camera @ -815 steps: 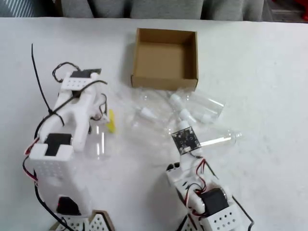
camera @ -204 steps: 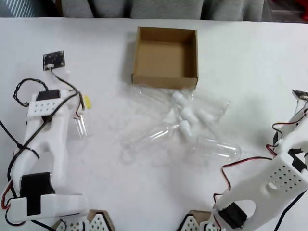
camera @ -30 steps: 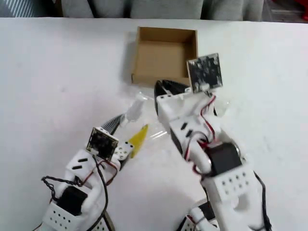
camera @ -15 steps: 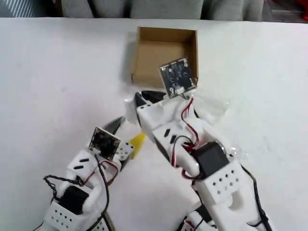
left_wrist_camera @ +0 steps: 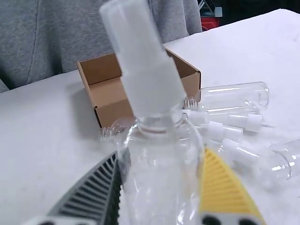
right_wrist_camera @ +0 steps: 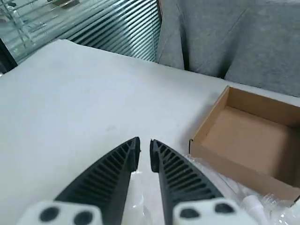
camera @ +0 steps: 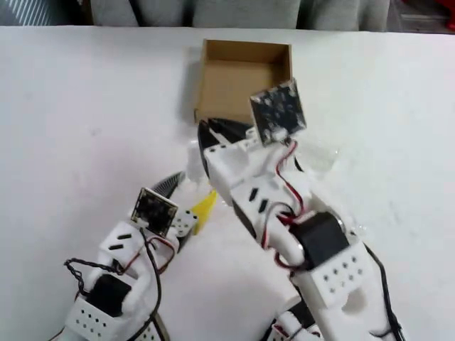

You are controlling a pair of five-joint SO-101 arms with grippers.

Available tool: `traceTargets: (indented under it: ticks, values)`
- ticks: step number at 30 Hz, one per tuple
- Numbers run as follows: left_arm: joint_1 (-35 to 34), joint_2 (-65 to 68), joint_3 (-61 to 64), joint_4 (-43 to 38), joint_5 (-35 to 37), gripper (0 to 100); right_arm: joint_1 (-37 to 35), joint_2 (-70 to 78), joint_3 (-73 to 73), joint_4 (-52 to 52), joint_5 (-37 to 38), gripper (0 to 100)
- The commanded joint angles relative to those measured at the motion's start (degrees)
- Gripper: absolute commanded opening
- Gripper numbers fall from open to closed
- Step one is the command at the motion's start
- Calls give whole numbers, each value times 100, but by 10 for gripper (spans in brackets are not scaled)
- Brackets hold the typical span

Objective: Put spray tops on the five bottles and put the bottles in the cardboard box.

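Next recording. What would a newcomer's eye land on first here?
The left pincer grips a clear bottle with a white spray top on its neck, large in the left wrist view. In the high view the right arm lies across the table's middle, its black pincer shut and empty near the cardboard box's front wall. The box is empty; loose bottles lie beside it.
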Motion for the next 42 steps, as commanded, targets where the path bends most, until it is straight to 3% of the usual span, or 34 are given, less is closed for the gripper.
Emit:
traceTargets:
  ticks: [1,8,19,25,30,33,36,37,42]
  values:
    - [13,-110,-70,-26,-70,24,40,418,-352,-110,62,15]
    - [13,-110,-70,-18,-70,24,-426,321,-352,1112,62,15]
    - [13,-110,-70,-18,-70,24,-356,-497,-343,1490,62,15]
    - [13,-110,-70,-18,-70,24,646,-585,-343,1499,62,15]
    - [-259,-110,-123,-62,-35,24,2097,-813,-229,2448,105,18]
    - [-637,-110,-88,-633,-26,23,2888,-804,387,2466,1134,18]
    - [-936,-110,79,-1125,-26,23,3635,-796,1477,1692,2752,18]
    - [-998,-101,88,-1213,-26,23,3846,-822,1873,1358,2980,18]
    - [-1218,-101,-105,-1714,-26,23,4664,-998,3499,-57,2207,16]
